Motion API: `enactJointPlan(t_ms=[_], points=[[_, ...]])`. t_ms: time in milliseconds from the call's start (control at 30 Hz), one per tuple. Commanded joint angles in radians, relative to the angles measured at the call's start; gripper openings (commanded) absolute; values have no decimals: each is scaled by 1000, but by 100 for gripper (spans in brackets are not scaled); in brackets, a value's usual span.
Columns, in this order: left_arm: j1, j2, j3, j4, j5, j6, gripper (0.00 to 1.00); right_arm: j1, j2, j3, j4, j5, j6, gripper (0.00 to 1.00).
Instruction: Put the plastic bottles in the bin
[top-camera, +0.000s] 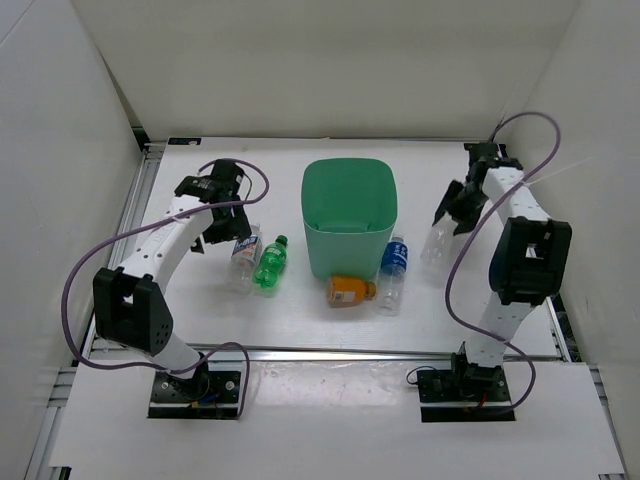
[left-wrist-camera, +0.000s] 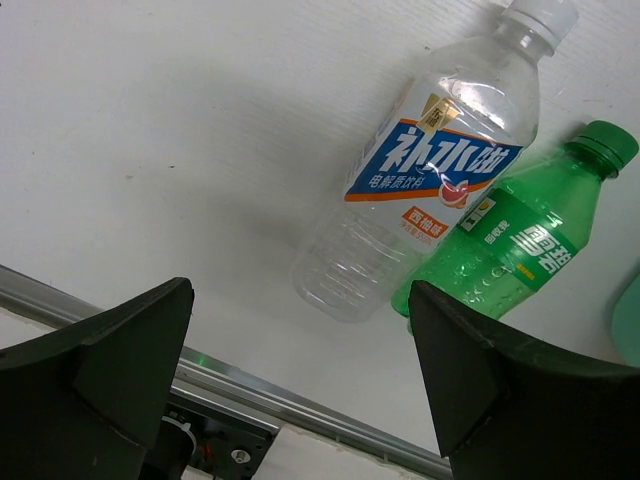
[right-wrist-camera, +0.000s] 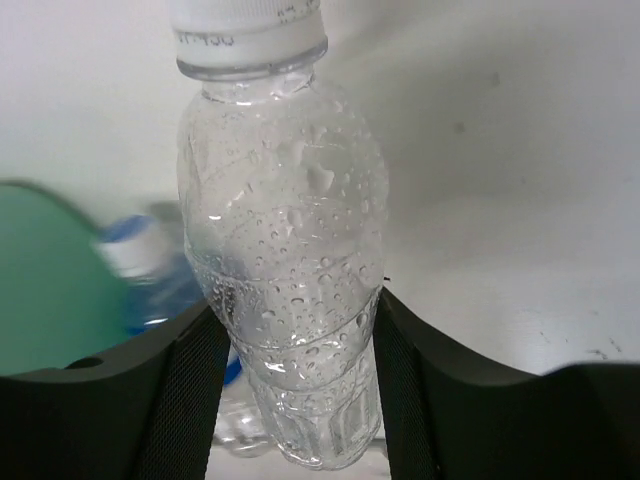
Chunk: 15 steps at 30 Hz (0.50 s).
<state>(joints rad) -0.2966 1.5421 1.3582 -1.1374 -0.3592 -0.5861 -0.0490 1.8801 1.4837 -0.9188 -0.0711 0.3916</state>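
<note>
Only wrist view: right pincer (right-wrist-camera: 297, 335) grips clear bottle (right-wrist-camera: 285, 200).

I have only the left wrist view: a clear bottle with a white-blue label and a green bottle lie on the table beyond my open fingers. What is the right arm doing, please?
Observer: The right gripper is shut on the plain clear bottle, holding its body from both sides.
Operator: Is some bottle already put away?
Observer: No. In the top view, none shows inside the bin.
Operator: Where are the others?
Observer: The orange bottle lies just in front of the bin's near side. The blue-label bottle lies to its right, by the bin's near right corner.
</note>
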Motion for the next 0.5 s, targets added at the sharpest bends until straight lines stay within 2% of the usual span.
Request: enactJointPlan(t_ms=[0,100,200,300,467], points=[[-3,12,51,-4,2,-14,100,6,-130,189,-31,-59,53,45],[-3,23,61,-4,2,-23,100,6,-164,396,-45,-113,113,45],[-3,23,61,-4,11,-23,100,6,-173,605,-36,-235,170,45],[-3,32,61,-4,11,-23,100,79,-182,709,0,-279,170,45],[-3,52,81,-4,20,-23,100,242,-191,693,75,-277,116,48]])
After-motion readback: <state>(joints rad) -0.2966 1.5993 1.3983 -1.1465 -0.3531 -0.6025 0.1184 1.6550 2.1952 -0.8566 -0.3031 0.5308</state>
